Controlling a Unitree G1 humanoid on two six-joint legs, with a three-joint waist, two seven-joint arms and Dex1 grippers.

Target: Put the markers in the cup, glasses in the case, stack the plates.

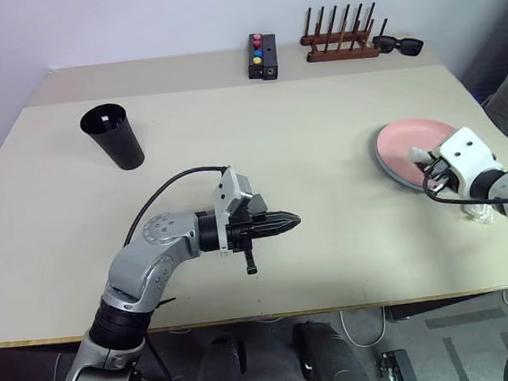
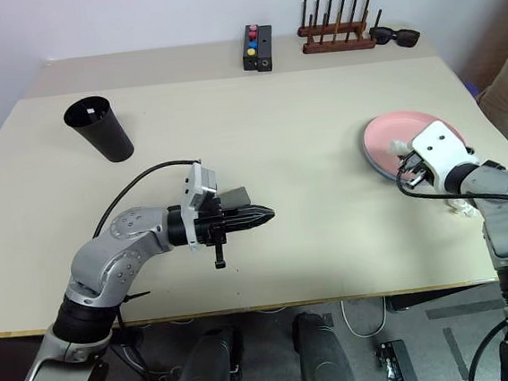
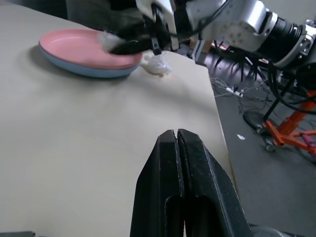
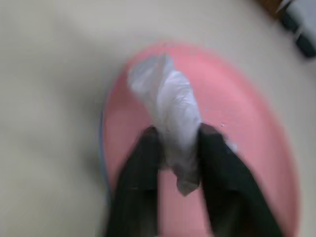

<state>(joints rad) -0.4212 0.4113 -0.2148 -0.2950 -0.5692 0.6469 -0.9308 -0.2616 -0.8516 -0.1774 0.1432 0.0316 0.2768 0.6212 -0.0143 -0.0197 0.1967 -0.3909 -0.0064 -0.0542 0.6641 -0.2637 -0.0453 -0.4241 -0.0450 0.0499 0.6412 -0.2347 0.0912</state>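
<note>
The tabletop [image 1: 259,154] holds the task's things well apart. At its right side the pink plate [image 1: 402,140] sits directly on the blue plate [image 3: 94,73], so the stacking looks done. The black cup [image 1: 114,136] stands upright at far left, rim up to take markers. The left end effector [image 1: 286,222] hangs mid-table with its fingers pressed together, empty, seemingly waiting. The right end effector [image 4: 175,148] pinches a crumpled white wad [image 4: 168,98] over the pink plate, perhaps clearing it.
</note>
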